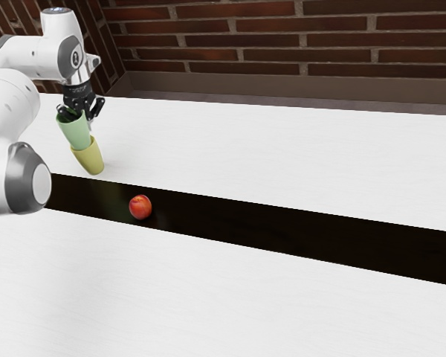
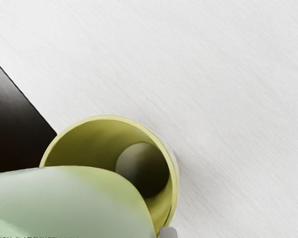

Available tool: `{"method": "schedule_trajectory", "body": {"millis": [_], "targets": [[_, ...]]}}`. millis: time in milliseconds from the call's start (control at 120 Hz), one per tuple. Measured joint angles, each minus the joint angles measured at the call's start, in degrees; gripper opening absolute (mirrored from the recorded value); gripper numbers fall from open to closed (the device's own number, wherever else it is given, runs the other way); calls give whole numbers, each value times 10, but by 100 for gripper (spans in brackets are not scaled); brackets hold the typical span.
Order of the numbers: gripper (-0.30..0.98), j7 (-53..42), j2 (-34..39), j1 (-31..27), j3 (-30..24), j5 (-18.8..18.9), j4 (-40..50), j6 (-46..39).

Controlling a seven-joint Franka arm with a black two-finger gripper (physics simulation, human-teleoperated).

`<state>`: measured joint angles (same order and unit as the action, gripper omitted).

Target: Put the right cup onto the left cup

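I judge the job to be past its halfway mark: the green cup (image 1: 76, 132), which I take for the right cup, is up off the table (image 1: 230, 149) and at the mouth of the yellow cup (image 1: 90, 159), the one meant to receive it. My gripper (image 1: 85, 117) has the green cup grasped near its rim, as far as I can make out from this far off, since the exact pinch is hard to read at that angle. The yellow cup stands on the white surface beside the dark strip (image 1: 208, 216). From the wrist camera, the green wall crosses one side of the yellow mouth, while much of the hollow and its floor lie uncovered, so I don't count the cups as nested. What's left, I think, is to bring the green cup over the middle of that opening, lower it until it seats, let go and back the hand away. The red fruit (image 1: 140, 207) has no part in this.
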<state>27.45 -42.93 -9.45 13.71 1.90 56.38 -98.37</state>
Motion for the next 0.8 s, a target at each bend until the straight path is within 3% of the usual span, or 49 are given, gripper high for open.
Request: {"method": "schedule_trajectory", "body": {"millis": [600, 800], "targets": [[-9, -9, -40, -10, 11, -22, -53, 20], [33, -12, -40, -10, 16, -38, -53, 21]]}}
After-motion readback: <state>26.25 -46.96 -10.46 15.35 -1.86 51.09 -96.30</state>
